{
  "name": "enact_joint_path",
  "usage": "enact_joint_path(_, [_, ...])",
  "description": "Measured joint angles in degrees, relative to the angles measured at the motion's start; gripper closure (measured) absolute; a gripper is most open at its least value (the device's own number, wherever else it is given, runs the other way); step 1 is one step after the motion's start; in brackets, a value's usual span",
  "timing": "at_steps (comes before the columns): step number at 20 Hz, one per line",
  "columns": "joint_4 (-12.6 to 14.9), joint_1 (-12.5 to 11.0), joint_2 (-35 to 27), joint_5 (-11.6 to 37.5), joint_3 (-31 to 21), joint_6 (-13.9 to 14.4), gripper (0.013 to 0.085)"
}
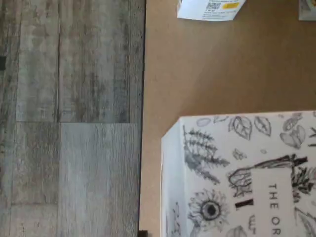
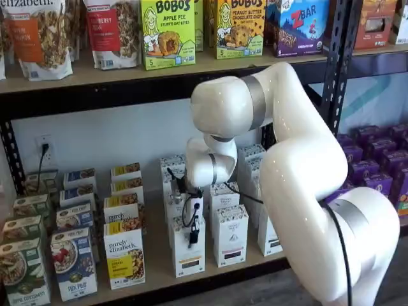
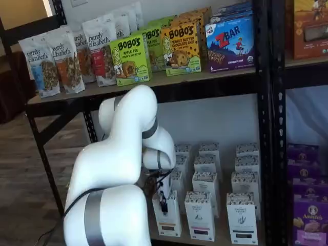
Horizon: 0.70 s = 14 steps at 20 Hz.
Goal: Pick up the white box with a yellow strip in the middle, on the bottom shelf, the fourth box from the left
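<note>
- The white box (image 2: 189, 245) stands upright at the front edge of the bottom shelf (image 2: 159, 277); you see its patterned cap (image 1: 247, 168) from above in the wrist view.
- The end effector (image 2: 193, 237) hangs directly in front of that box in both shelf views; you see one dark finger down its face, so you cannot tell whether the jaws stand apart or grip it.
- Just beside the box stands a like white carton (image 2: 230, 234), with another (image 2: 269, 233) partly behind the arm (image 2: 299, 178).
- On the other side, a "purely elizabeth" box (image 2: 124, 255) with a yellow square stands near, at the same front edge.
- More white cartons (image 2: 172, 167) fill the rows behind.
- The arm's white elbow covers much of the row in a shelf view (image 3: 128, 154).
- Purple boxes (image 2: 376, 172) sit well apart, past the black upright (image 2: 336, 57).
</note>
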<state>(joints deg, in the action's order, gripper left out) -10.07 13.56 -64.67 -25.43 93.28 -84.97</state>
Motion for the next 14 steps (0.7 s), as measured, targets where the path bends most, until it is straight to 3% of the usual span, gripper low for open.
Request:
enact_joint_path(1, [0.1,0.0,0.0,0.0,0.0,0.0,0.025])
enact_joint_path(3, [0.1,-0.1,0.1,0.1,-0.2,0.0,0.033])
enact_joint_path(7, [1.2,-0.2,0.1,-0.4,-0.2,0.8,0.033])
enact_joint_path(14, [0.7,-0.3,0.3,0.5,-0.9,0.2,0.033])
